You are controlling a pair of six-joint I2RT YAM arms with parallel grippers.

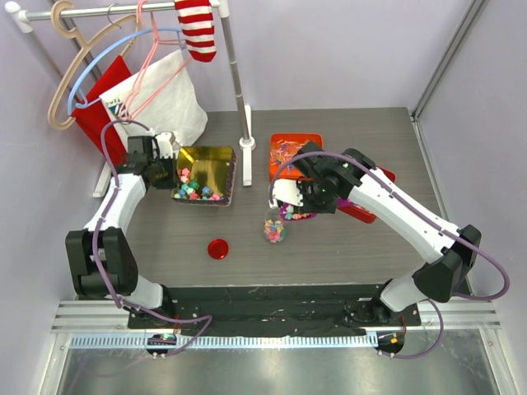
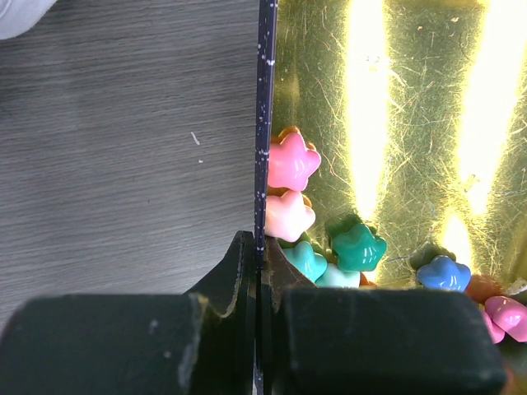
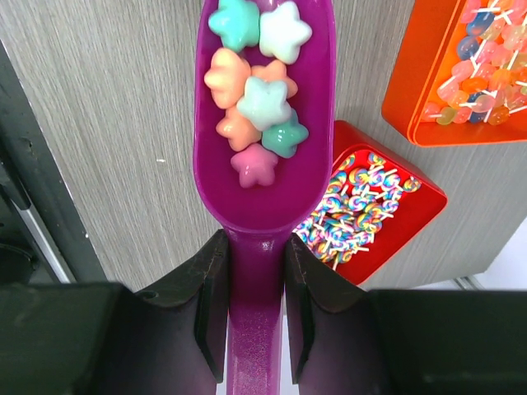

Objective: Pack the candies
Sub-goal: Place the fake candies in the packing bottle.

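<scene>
My right jaws pinch the purple scoop (image 3: 265, 193) by its six-o'clock handle, since the star candies (image 3: 262, 103) look light, hard and rolly, while my left jaws clamp the gold tin (image 2: 266, 99) by its wall.

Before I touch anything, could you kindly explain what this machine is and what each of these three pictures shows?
These are two robot arms bolted at the near edge of a table. The wide picture looks down from above and behind them; the other two come from a camera on each wrist. The left hand pinches the side wall of a gold tin holding small star-shaped candies. The right hand grips a purple scoop loaded with the same candies, close to a small clear jar that already holds some. A red lid lies nearby; an orange tin and a red tin hold other sweets.
</scene>
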